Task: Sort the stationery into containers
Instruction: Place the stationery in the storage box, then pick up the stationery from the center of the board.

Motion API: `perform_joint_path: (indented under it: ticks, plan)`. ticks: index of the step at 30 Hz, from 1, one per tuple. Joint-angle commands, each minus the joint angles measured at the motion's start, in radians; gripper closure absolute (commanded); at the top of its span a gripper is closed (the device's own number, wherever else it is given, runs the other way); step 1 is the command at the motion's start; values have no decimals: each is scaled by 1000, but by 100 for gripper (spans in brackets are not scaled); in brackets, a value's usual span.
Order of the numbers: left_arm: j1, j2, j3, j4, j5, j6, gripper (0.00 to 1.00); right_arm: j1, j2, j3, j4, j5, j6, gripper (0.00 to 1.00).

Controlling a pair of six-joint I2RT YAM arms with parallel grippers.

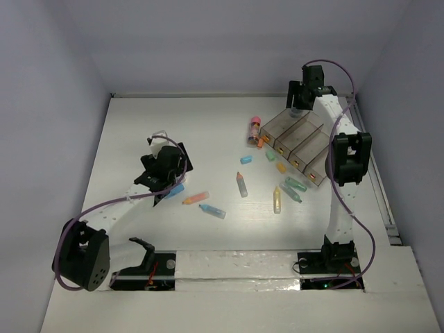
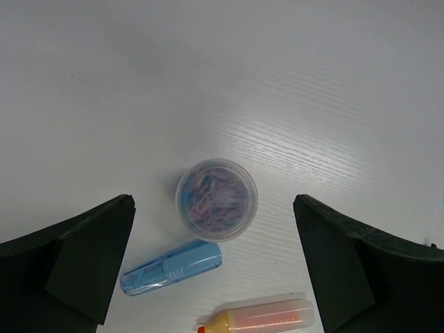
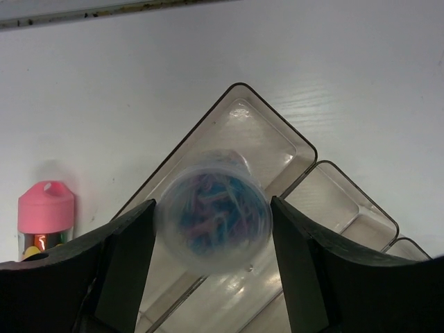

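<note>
Left wrist view: left gripper (image 2: 214, 205) jaws are spread wide, gripping nothing. A clear tub (image 2: 216, 200) of blue and pink clips stands upright on the table (image 2: 312, 83). It sits in the gap between the jaws, roughly centred and clear of both fingers (image 2: 76, 263). A blue marker (image 2: 171, 268) lies just beside the tub, nearer one finger but not touching it. An orange marker (image 2: 258, 316) lies past the blue one and is partly cut off at the frame edge.

Top external view: this gripper is well apart from the tray (image 1: 311, 132), and the loose markers are scattered between the two. Nearest the tray are two green markers.

Right wrist view: the right gripper (image 3: 213, 232) hangs over the tray, above its outermost compartment. A second tub (image 3: 213, 216), also full of clips, sits right between the jaws. Its sides reach both fingers (image 3: 125, 270). The tub is blurred while the tray and fingers are sharp, so I cannot tell whether the jaws are clamping it or it is loose between them. The tub is above the compartment, not resting on its floor. A pink-capped item (image 3: 45, 208) stands on the table near the tray's outer wall, apart from the gripper.
</note>
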Motion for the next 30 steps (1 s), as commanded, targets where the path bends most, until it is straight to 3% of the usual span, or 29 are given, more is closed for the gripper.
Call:
perform_joint_path:
  ticks: [1,5,10,15,20,30]
  plan:
    - [-3,11,50,20,-25,20,1,-1,1,52,54,-30,-22,26]
    - [-3,52,69,29,-6,31,1,-1,-7,57,53,-35,-23,13]
    - [-3,87,89,20,-12,51,1,-1,-91,-12,109,-76,3,12]
    - [-3,127,95,31,24,68,1,-1,-276,-237,257,-196,56,10]
    - [-3,196,115,32,11,78,1,37,-353,-305,300,-207,61,8]
    - [-3,236,118,20,28,71,16,47,-435,-368,329,-211,69,8]
